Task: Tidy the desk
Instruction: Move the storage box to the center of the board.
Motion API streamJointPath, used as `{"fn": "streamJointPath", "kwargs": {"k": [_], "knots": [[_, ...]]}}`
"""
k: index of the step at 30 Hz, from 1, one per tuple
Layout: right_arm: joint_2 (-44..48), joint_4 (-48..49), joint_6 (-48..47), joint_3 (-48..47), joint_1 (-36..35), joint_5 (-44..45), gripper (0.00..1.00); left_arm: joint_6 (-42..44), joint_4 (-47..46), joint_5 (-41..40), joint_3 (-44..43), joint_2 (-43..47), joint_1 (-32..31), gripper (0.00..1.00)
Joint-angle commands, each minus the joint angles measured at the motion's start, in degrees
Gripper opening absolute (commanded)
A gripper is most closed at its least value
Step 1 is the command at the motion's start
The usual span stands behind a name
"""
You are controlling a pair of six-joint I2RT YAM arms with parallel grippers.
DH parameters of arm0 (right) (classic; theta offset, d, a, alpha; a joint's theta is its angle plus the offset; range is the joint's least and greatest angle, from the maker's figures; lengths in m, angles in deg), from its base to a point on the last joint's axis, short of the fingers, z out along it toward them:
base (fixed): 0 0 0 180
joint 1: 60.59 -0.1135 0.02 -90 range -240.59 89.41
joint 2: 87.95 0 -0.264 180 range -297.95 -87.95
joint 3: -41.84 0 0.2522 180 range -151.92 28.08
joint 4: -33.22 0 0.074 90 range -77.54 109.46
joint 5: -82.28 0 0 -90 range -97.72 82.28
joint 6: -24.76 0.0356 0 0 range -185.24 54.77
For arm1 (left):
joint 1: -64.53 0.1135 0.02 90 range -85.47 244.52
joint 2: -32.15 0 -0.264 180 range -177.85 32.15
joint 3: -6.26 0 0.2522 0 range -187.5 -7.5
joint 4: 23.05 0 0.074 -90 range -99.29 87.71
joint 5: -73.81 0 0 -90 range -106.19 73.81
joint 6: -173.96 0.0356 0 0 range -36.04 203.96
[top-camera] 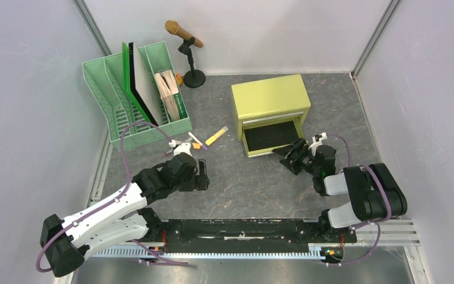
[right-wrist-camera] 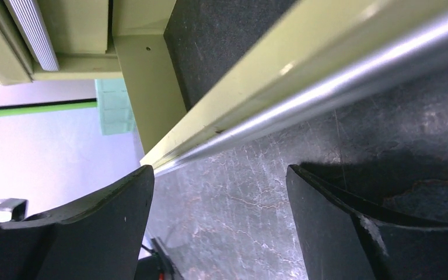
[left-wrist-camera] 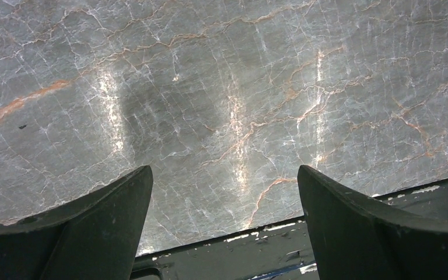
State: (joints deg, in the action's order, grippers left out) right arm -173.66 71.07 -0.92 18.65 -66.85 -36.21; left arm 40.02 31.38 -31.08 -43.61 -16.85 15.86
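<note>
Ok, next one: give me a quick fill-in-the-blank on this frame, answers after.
1. The cabinet's ____ drawer stands pulled out.
2. The right gripper, by that drawer's handle, has its jaws ____.
3. The left gripper, open above the bare desk, holds ____.
4. The file rack at the back left is ____ in colour.
Missing words: lower; open; nothing; green.

Pale walls [top-camera: 23, 89], metal corner posts [top-camera: 91, 26]

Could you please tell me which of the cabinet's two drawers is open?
The lower drawer, pulled out and showing its dark lining; the upper drawer above it is shut flush.
</note>
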Motion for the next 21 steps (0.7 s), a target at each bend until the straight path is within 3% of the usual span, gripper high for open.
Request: {"fn": "streamJointPath", "kwargs": {"k": [1,6,12,21], "knots": [[5.1,-17.0,-11.9,-3.7,-0.2,2.1,0.91,-2.8,-0.4,-0.9,0.6,1.4,-0.1,1.00],[13.1,-34.0,-23.2,-7.9,-0.2,9.2,0.98,-5.1,-0.4,-1.4,2.6,2.7,-0.1,1.00],[21.7,-42.6,-28.9,-8.1,0.3,13.8,0.98,-15.0,3.4,-5.4,6.8,5.0,-0.1,1.00],[30.7,-46.6,-31.2,-4.2,1.1,17.2,0.98,-7.9,-0.2,-1.2,7.1,6.7,-0.1,1.00]]}}
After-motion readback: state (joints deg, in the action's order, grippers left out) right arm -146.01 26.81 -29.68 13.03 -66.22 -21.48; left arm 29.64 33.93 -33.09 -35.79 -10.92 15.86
